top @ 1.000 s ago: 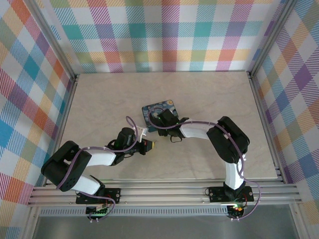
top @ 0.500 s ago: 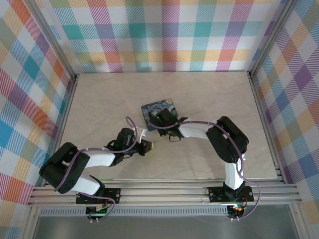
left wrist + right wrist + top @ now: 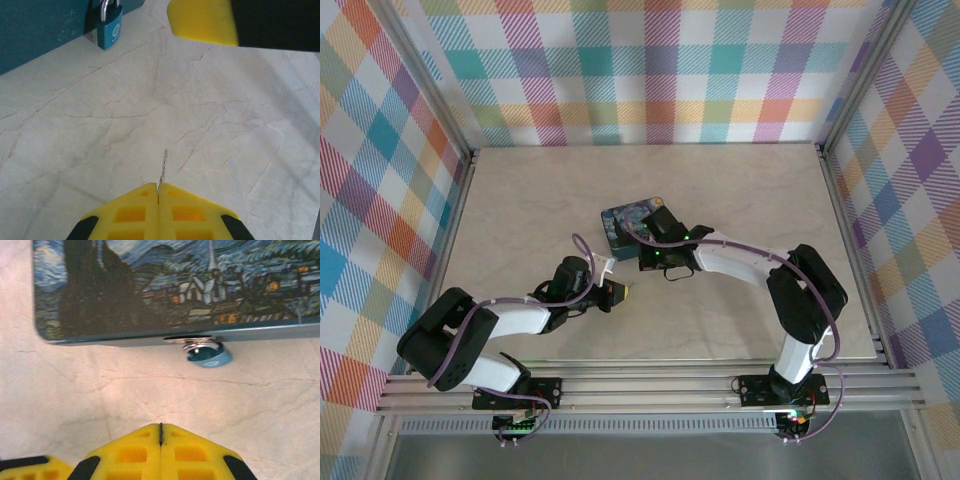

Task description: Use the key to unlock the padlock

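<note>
Just one padlock (image 3: 109,27), one key (image 3: 163,167), two tools (image 3: 158,187) (image 3: 160,427).

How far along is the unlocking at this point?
Done: the key is picked up, pinched in the shut left hand with its blade pointing forward. In hand: lining it up with the padlock, which hangs on the tin box, shackle apparently closed, well apart from the key. The right hand is shut on nothing near the lock. Left: insert, turn, open.

Nothing legible anywhere; the padlock (image 3: 109,31) bears a round mark too blurred to read.
</note>
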Controlling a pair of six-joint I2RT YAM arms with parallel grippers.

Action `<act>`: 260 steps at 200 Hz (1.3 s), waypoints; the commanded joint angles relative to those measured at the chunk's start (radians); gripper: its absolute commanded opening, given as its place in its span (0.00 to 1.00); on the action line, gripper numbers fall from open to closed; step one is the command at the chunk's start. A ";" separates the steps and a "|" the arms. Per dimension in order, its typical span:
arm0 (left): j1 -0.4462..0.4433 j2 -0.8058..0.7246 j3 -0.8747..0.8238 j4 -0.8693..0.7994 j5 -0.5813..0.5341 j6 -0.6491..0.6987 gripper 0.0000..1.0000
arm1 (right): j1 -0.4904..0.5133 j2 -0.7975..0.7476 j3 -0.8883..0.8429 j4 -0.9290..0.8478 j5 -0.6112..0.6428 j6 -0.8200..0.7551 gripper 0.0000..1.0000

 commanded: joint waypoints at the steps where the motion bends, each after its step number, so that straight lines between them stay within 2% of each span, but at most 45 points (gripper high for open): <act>1: -0.013 -0.011 0.029 0.056 0.029 -0.002 0.00 | -0.008 -0.030 0.034 -0.071 -0.077 0.051 0.00; 22: -0.013 -0.008 0.033 0.053 0.031 0.000 0.00 | -0.008 -0.030 0.025 -0.068 -0.034 0.033 0.00; 34: -0.014 -0.010 0.031 0.046 0.033 0.003 0.00 | -0.009 -0.024 0.017 -0.058 0.007 0.019 0.12; 47: -0.015 -0.012 0.028 0.037 0.028 0.006 0.00 | -0.008 -0.014 -0.001 -0.009 0.031 -0.012 0.30; 75: -0.014 -0.016 0.024 0.013 0.026 0.018 0.00 | -0.008 0.040 -0.021 0.118 0.063 -0.099 0.46; 131: -0.013 -0.040 0.016 -0.032 0.007 0.034 0.00 | -0.008 0.170 0.049 0.147 0.138 -0.149 0.47; 260: -0.013 -0.070 -0.012 -0.063 -0.015 0.036 0.00 | -0.007 0.262 0.078 0.195 0.225 -0.134 0.46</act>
